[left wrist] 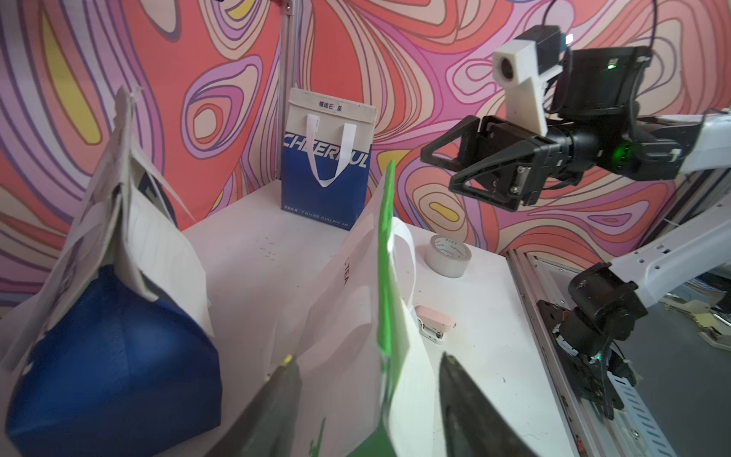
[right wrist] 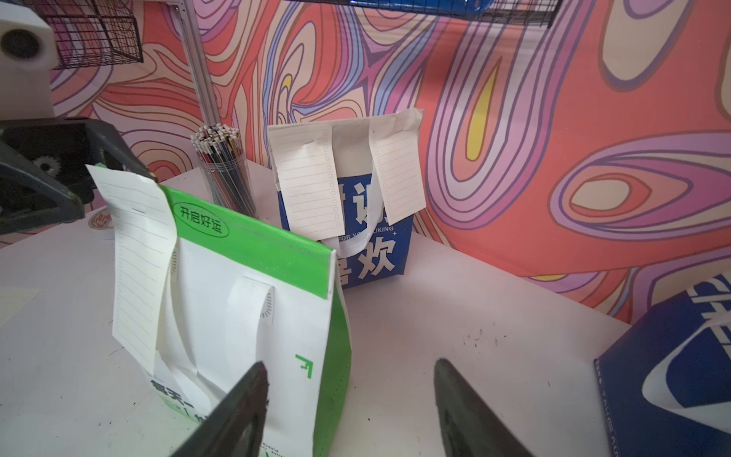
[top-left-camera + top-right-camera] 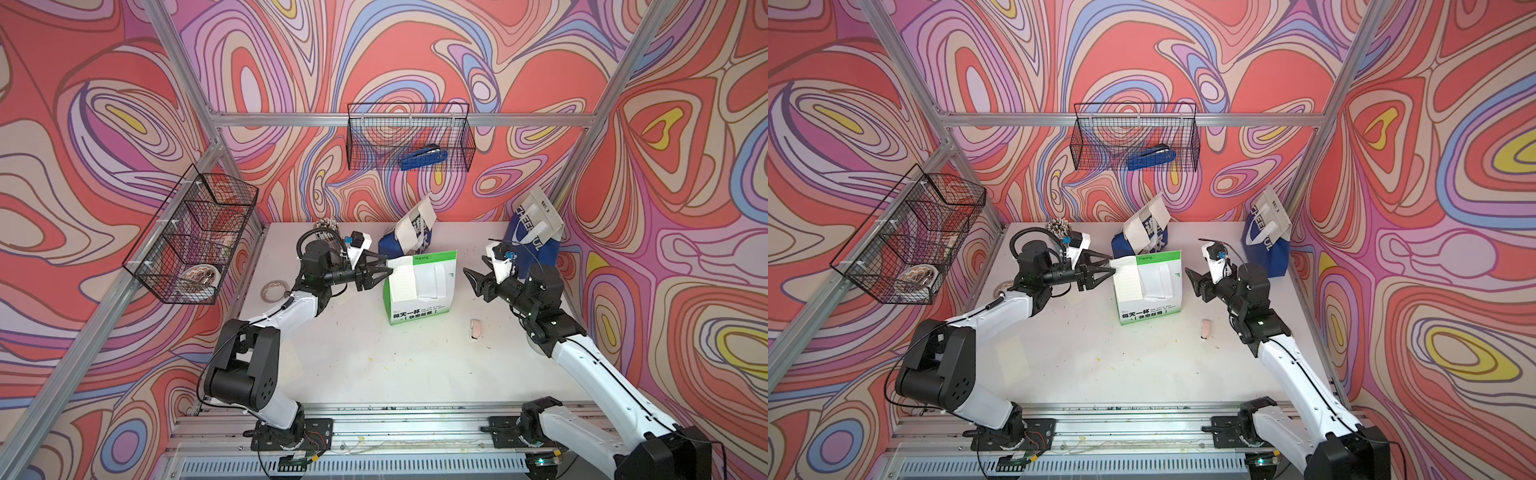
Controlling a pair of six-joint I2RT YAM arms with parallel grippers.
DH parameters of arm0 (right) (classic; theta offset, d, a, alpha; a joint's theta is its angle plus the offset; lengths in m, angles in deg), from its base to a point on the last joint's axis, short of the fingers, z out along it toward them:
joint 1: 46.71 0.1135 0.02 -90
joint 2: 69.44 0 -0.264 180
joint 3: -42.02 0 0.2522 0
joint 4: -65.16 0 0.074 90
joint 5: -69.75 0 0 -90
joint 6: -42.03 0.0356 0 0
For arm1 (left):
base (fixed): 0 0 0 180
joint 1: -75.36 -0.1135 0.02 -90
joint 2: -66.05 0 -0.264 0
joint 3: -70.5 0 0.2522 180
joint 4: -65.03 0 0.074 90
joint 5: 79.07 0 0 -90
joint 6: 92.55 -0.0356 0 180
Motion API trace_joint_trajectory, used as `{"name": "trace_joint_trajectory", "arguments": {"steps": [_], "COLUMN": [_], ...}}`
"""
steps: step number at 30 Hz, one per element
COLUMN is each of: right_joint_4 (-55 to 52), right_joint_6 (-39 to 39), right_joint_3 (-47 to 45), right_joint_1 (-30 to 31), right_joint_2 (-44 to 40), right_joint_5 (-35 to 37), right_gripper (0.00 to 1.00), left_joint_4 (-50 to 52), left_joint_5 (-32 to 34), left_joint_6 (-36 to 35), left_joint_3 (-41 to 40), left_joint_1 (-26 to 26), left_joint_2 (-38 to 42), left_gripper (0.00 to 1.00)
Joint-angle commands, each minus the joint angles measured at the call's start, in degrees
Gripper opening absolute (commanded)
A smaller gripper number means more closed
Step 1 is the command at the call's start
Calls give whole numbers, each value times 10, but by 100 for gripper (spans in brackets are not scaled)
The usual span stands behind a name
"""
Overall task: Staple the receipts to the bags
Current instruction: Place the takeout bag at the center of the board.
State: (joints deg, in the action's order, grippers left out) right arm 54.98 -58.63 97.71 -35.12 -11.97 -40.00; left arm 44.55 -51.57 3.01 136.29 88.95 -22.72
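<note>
The green-white bag (image 3: 432, 307) stands mid-table with a lined receipt (image 3: 401, 278) hanging over its top left corner. My left gripper (image 3: 388, 266) is open, and its jaws straddle that top edge (image 1: 385, 237) without pinching it. My right gripper (image 3: 473, 264) is open and empty, just right of the bag; its fingertips (image 2: 261, 368) stand wide apart. Behind it, the blue bag with Chinese characters (image 2: 372, 261) carries two receipts (image 2: 308, 186) on its top. The CHEERFUL bag (image 3: 532, 245) leans in the back right corner. A loose receipt (image 3: 1013, 359) lies by my left arm.
A small pink stapler (image 3: 476, 329) lies on the table right of the green bag. A blue stapler (image 3: 424, 159) sits in the wire basket on the back wall. A tape roll (image 3: 272, 289), a pen cup (image 3: 328, 226) and a side basket (image 3: 191, 237) are at the left.
</note>
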Motion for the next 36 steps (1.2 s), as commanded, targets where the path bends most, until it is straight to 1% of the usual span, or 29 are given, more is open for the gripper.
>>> {"name": "trace_joint_trajectory", "arguments": {"steps": [1,2,4,6,10,12,14,16,17,20,23,26,28,31,34,36], "right_joint_4": [10,10,20,36,48,49,48,50,49,42,34,23,14,2,-2,0], "right_joint_6": [-37,-40,-39,-26,-12,-9,-5,-1,1,5,9,10,9,2,-2,0], "right_joint_3": [14,18,22,24,30,36,42,47,50,55,57,59,60,60,60,61], "right_joint_1": [0,-1,0,-1,0,0,0,0,0,-1,0,-1,-1,-1,0,0], "right_joint_2": [-10,-13,-22,-32,-44,-48,-48,-48,-47,-45,-48,-54,-60,-71,-73,-70], "right_joint_5": [-27,-27,-32,-30,-28,-24,-21,-22,-22,-22,-23,-22,-19,-14,-13,-14], "right_gripper": [68,68,68,68,69,69,69,69,69,69,69,69,68,69,69,69], "left_joint_4": [94,131,189,250,372,434,485,542,569,601,608,635,641,632,636,645], "left_joint_5": [76,108,186,286,450,553,600,617,615,600,601,625,644,632,600,600], "left_joint_6": [-55,-68,-85,-97,-86,-50,-4,39,46,45,29,33,44,36,8,-8], "left_joint_3": [8,5,-7,-20,-20,-9,14,51,74,120,157,198,205,201,205,210], "left_joint_1": [-1,-2,-3,-3,-4,-9,-26,-40,-43,-44,-44,-44,-44,-44,-43,-39], "left_joint_2": [64,84,126,167,208,204,176,131,104,28,-46,-113,-140,-158,-175,-187], "left_gripper": [79,85,100,100,100,100,100,100,100,95,94,90,88,85,77,75]}}
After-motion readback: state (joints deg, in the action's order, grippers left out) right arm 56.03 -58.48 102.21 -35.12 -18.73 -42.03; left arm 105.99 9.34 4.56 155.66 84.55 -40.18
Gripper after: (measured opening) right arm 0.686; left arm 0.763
